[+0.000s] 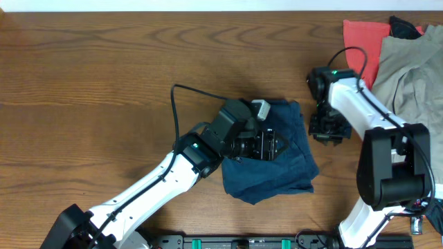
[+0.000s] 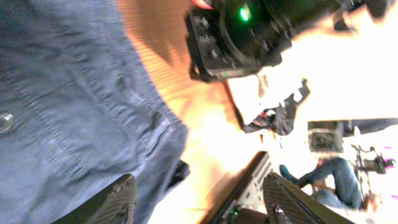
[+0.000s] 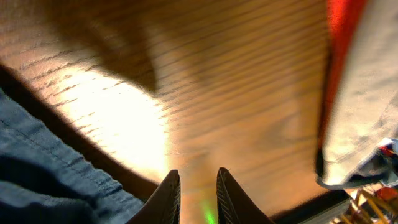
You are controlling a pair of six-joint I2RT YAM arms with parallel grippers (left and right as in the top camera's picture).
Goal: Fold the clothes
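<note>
The dark navy shorts [image 1: 273, 173] lie bunched and partly folded on the wooden table, front of centre. My left gripper [image 1: 266, 145] hovers over their upper part. In the left wrist view its jaws [image 2: 202, 202] are spread wide and hold nothing, with one finger over the blue cloth [image 2: 62, 112] and the other past the cloth's edge. My right gripper [image 1: 329, 130] is just right of the shorts, above bare wood. In the right wrist view its fingers [image 3: 198, 186] are nearly together with nothing between them, and the shorts' edge [image 3: 43, 174] lies at lower left.
A khaki-grey garment [image 1: 415, 69] lies piled at the far right on a coral-red cloth [image 1: 363, 41]. Both also show at the right edge of the right wrist view, the red cloth [image 3: 342, 37] and the khaki-grey garment [image 3: 367, 112]. The right arm's body [image 2: 242, 31] is close to the right gripper.
</note>
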